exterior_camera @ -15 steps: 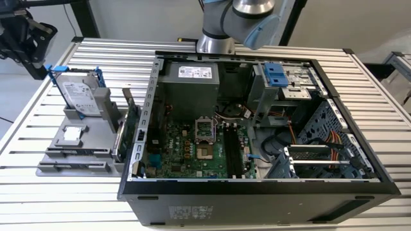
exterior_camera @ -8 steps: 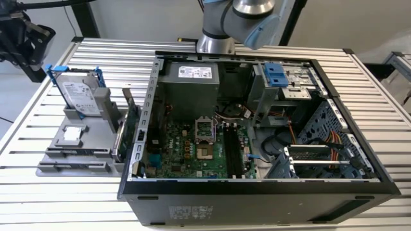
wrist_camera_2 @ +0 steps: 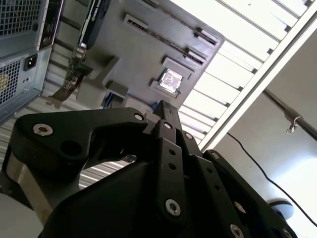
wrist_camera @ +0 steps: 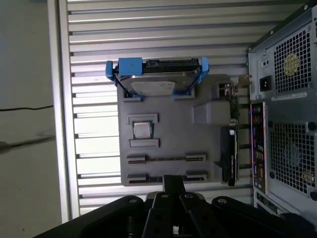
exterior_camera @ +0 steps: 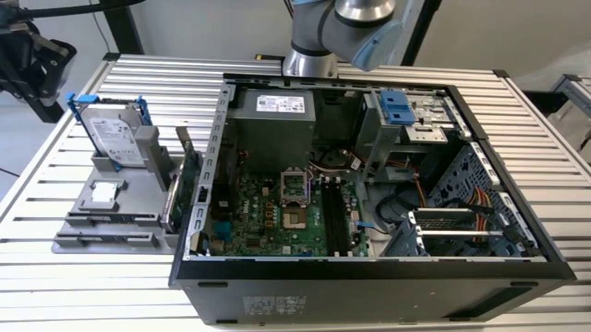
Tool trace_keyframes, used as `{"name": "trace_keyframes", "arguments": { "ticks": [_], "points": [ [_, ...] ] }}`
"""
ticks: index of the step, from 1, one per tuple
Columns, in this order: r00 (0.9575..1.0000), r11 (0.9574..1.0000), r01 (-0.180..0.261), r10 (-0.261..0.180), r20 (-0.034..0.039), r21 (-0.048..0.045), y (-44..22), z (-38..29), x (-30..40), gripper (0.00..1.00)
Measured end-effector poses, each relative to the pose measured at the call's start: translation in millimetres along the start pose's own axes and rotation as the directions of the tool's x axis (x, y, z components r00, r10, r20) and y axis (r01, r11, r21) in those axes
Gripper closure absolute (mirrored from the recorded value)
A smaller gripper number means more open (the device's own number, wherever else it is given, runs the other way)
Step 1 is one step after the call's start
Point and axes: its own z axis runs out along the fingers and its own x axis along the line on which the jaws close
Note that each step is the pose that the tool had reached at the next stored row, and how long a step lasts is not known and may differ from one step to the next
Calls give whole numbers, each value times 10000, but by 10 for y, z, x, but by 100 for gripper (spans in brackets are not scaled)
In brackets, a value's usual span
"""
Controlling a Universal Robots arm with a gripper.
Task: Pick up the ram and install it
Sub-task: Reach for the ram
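The ram (wrist_camera: 166,159) is lying edge-on in a long holder of the tray (wrist_camera: 171,116), showing as a thin greyish strip between two end clips. Its long axis is running along the slats of the table (wrist_camera: 148,44), one end pointing toward the case (wrist_camera: 292,99) and the other away from it. A second strip of the same kind is lying parallel just beside it, partly hidden behind the gripper's tip in the first wrist view. That is making two strips in all, though I cannot tell for sure that both are sticks.

The gripper (wrist_camera: 173,179) is hanging above the holder end of the tray, touching nothing. Its fingers are drawn together into one narrow tip with nothing between them.

One chip (wrist_camera: 142,131) is sitting in a recess near the tray's middle. One drive (wrist_camera: 156,84) in a blue frame is standing on edge at the tray's end farthest from the ram. One card (wrist_camera: 229,153) is standing upright along the tray's side, between the holders' ends and the case wall.

In the exterior view the case is lying open side up, showing the board (exterior_camera: 268,214). The board's dark long slots (exterior_camera: 337,214) are running crosswise to the ram.
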Motion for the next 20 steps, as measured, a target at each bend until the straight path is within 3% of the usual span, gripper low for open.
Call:
{"name": "trace_keyframes", "arguments": {
  "ticks": [20],
  "points": [
    [10000, 10000, -11, 11, 1, 0, -209, -9, -7, 100]
  ]
}}
